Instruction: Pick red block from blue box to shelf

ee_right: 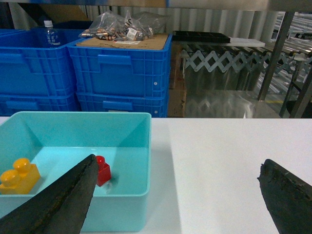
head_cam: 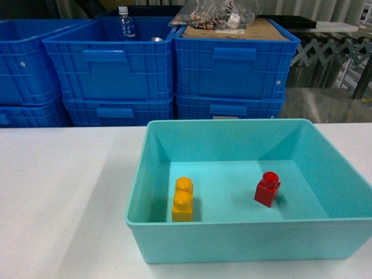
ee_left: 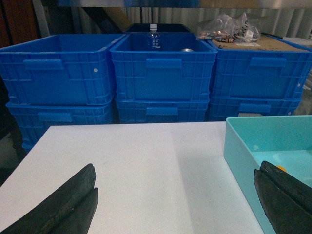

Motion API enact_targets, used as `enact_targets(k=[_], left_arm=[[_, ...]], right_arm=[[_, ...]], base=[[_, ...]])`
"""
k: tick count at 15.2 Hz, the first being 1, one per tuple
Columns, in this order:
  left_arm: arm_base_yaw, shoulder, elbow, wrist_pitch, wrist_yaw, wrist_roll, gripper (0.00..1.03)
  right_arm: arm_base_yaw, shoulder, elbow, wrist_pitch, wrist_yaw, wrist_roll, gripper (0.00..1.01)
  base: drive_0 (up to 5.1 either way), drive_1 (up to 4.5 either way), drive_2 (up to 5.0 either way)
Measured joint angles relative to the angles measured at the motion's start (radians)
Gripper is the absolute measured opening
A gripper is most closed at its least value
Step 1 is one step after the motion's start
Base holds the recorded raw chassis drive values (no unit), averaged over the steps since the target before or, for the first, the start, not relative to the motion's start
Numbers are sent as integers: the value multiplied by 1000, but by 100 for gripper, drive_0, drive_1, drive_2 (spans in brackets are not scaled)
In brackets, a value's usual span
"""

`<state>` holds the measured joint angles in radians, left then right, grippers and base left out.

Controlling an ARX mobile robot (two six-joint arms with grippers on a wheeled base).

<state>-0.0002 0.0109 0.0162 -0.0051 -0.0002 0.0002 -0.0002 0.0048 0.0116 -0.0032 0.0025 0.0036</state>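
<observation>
Where the white table (head_cam: 64, 192) runs left of the blue box (head_cam: 232, 238), it lies bare out to its near-left corner, seen in the left wrist view; right of the box, in the right wrist view, the top is bare as well. The box sits square on the table, thin rim unbroken, smooth walls sloping in to the floor.

Inside the box: two bricks. One red block (head_cam: 267, 189), single stud, upright on the floor right of centre, apart from every wall. One yellow brick (head_cam: 182, 200), two studs, near the front-left corner, well apart from the red.

Left gripper (ee_left: 178, 202): fingers wide apart, nothing between them, above the table with the right finger (ee_left: 285, 200) over the box's left wall. Right gripper (ee_right: 180, 197): fingers spread wide, left finger (ee_right: 58, 202) over the box's near rim, right finger over bare table.

Behind the table: bright blue crates (head_cam: 116, 64) in three stacks, each two high. One bottle (head_cam: 125, 23) stands in the middle top crate; bagged parts (head_cam: 218, 14) lie on cardboard over the right one. Steel shelf (ee_right: 285, 53) uprights show far right
</observation>
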Motion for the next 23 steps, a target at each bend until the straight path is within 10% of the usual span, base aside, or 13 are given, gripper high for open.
enact_targets(k=[23], left_arm=[[0, 0, 0, 0, 0, 0, 98]], right_arm=[[0, 0, 0, 0, 0, 0, 98]], base=[[0, 0, 0]])
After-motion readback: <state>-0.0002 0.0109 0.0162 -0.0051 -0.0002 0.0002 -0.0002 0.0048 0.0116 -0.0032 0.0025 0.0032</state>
